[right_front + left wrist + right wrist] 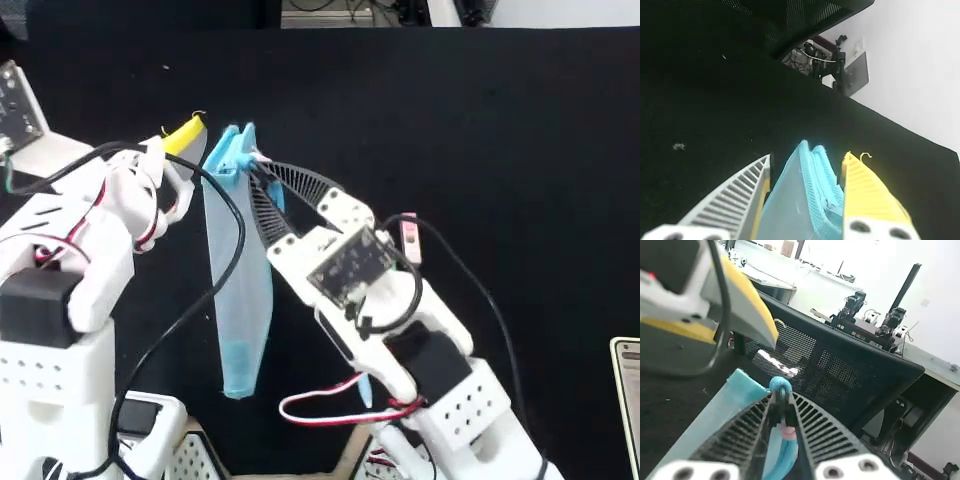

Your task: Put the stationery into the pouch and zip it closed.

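High view: we logged the pouch with one end between the open fingers of the left gripper, and the right gripper closed on that same end just beside them. Left wrist view: the fingers were open around the pouch's zip edge, which stood out past their tips. Right wrist view: the fingers pinched the zipper pull at their very tips. We judged that a hard tug could slip that thin hold, or drag the pouch from between the left fingers, leaving the zip part open.

A translucent light-blue pouch hangs above the black table. The left gripper is open around its far end, and the right gripper pinches it.
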Controlling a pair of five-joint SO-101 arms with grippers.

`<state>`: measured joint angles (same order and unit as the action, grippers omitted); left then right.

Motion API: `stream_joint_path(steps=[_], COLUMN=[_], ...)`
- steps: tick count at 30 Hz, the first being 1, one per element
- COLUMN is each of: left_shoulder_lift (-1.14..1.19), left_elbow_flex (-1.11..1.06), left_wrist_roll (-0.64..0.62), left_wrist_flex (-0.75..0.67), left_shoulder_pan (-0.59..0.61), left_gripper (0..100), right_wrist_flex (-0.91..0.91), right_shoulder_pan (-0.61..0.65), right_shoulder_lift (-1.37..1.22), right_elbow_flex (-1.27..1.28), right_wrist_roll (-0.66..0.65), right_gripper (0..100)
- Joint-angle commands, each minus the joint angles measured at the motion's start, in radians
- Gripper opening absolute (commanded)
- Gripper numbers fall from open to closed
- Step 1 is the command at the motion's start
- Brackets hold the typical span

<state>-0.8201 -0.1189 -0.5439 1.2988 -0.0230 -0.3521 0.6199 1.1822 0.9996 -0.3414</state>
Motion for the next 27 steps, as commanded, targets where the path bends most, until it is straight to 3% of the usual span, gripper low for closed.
stream_joint_path(steps=[1, 7, 15, 23, 27], left_shoulder_lift=[0.005, -0.006, -0.005, -0.002, -0.008], left_elbow_flex=[0.071, 0.079, 0.081, 0.077, 0.081], left_wrist_roll=[-0.011, -0.011, -0.011, -0.005, -0.008], left_wrist_flex=[0.078, 0.19, 0.118, 0.25, 0.261], left_shoulder_pan=[-0.021, -0.147, -0.125, -0.117, -0.117], left_gripper=[23, 23, 23, 22, 12], right_wrist_flex=[0.025, 0.025, 0.025, 0.025, 0.025], right_shoulder_pan=[-0.012, -0.011, -0.011, -0.011, -0.011], right_shoulder_lift=[0.025, 0.027, 0.031, 0.031, 0.031], right_elbow_flex=[0.001, -0.001, 0.002, -0.004, -0.005], right_wrist_roll=[-0.018, -0.018, -0.018, -0.031, -0.031], right_gripper=[1.1, 1.1, 1.1, 1.1, 1.1])
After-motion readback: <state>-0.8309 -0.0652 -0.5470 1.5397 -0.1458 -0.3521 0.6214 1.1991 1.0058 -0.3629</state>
